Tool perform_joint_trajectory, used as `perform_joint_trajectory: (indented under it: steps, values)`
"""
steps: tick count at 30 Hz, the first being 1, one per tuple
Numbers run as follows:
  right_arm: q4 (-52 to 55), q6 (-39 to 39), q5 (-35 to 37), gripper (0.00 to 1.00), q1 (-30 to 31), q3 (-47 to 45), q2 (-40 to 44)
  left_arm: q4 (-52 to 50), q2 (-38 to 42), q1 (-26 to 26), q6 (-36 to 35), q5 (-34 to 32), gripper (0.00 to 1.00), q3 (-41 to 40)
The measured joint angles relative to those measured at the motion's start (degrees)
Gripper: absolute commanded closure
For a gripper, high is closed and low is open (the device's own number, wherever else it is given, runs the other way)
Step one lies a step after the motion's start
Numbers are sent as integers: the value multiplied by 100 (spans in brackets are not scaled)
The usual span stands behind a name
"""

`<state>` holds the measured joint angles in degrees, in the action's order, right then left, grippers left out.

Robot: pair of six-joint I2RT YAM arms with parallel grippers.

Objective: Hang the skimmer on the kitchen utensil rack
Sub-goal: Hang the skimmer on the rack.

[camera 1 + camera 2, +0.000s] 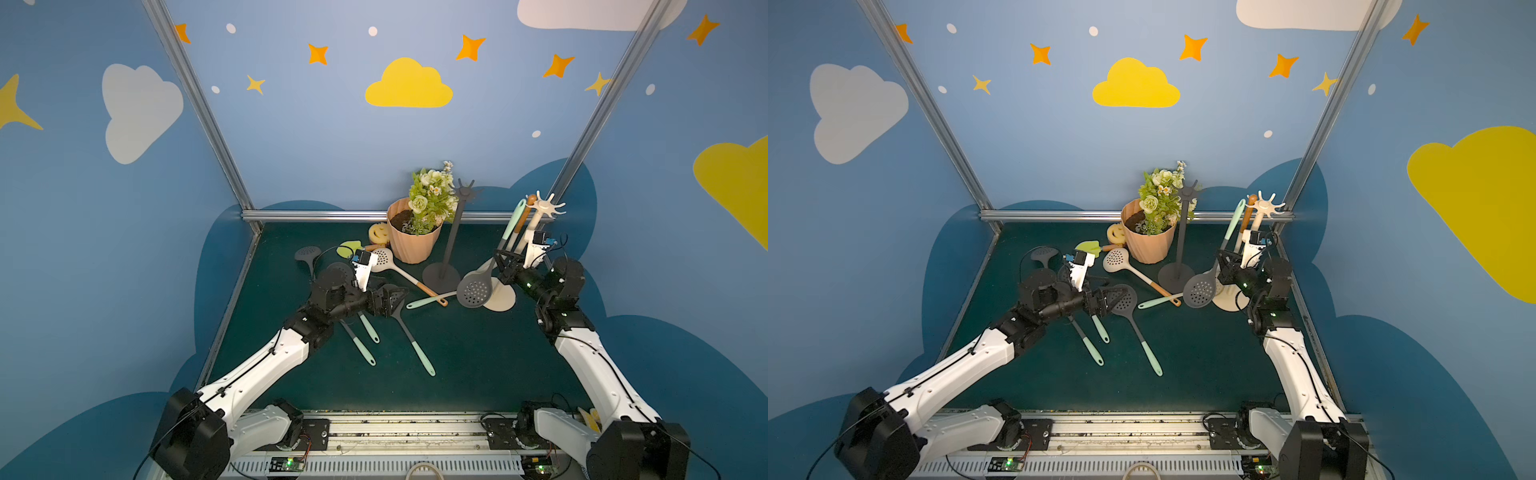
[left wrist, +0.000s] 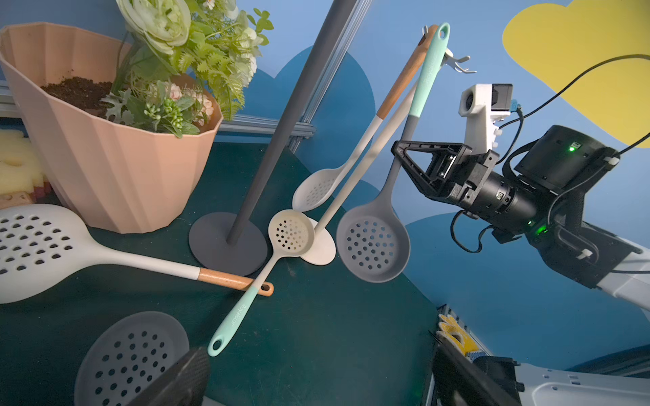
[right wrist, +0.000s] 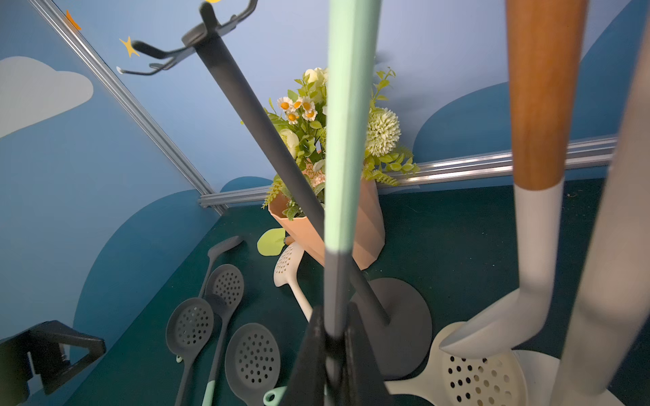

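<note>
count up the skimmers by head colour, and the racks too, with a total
dark grey skimmers: 5, one of them in the right gripper
pale skimmers: 3
racks: 2
total: 10

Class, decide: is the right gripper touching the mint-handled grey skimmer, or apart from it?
Touching. In the right wrist view the right gripper has jaws clamped around the skimmer shaft.
</note>
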<state>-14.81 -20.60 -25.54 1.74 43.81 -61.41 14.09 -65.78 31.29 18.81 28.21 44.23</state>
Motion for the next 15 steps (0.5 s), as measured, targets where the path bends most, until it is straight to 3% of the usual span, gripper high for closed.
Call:
perform_joint_trajectory:
  steps: [15]
  values:
    - [66,109,33,95,2,-61,59,0,0,2,-4,-2,0,0]
